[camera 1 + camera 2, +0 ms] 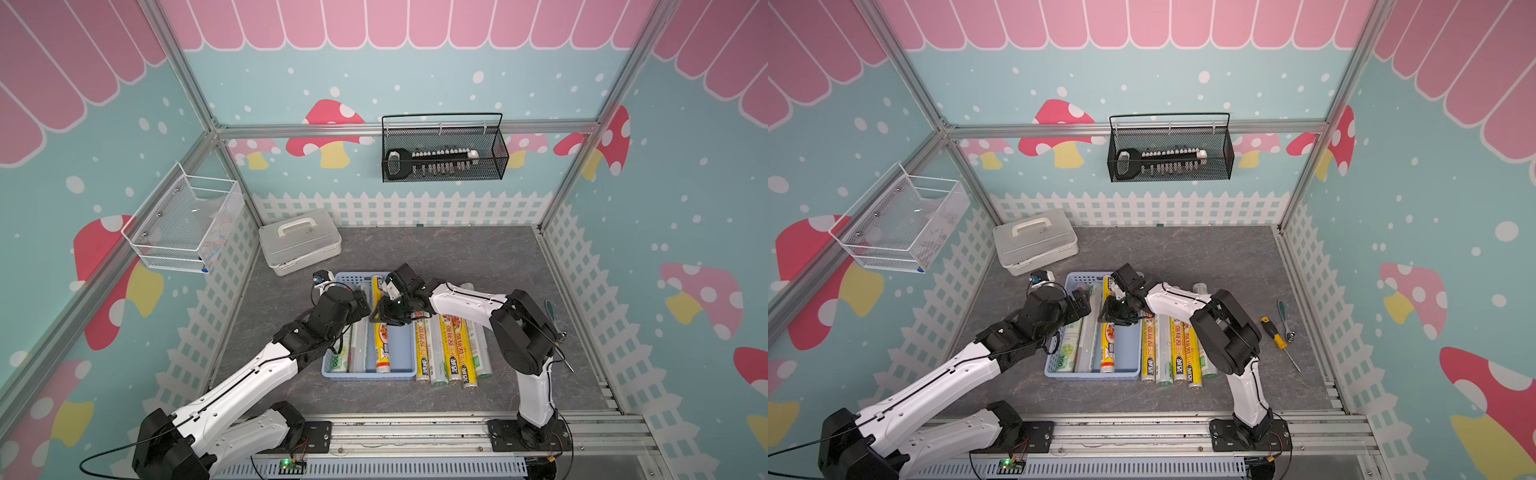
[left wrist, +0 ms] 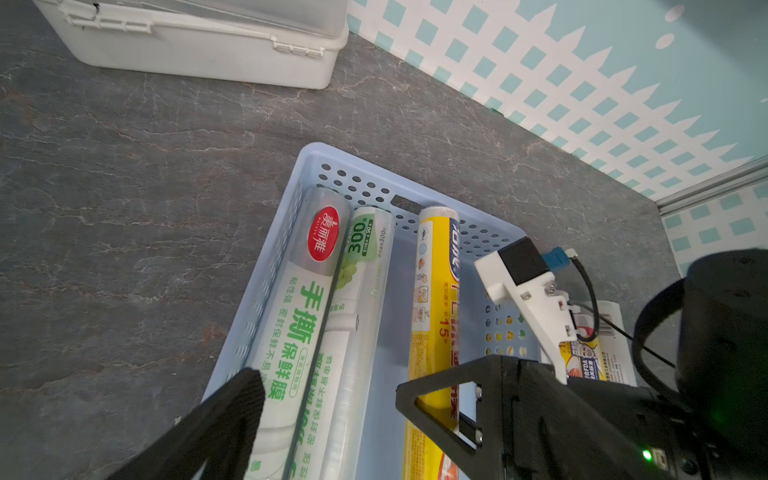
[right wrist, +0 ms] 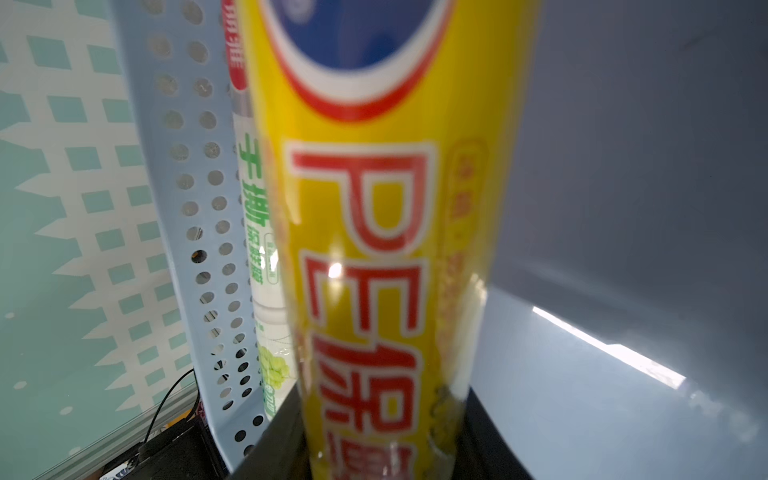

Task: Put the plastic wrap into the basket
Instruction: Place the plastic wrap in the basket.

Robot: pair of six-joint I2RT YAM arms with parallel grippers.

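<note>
Grey tabletop [image 1: 478, 257], blue basket [image 1: 370, 376]: right gripper [image 1: 384, 319] clamped mid-length on 1 yellow roll [image 1: 382, 351], likely light, stiff, slick; left gripper [image 2: 328, 386] agape, empty.

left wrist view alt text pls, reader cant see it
A light blue basket on a grey table holds three plastic wrap rolls lying side by side: two silvery-white rolls with green print and a yellow roll, gripped by the right claw. A white lidded box stands nearby.
</note>
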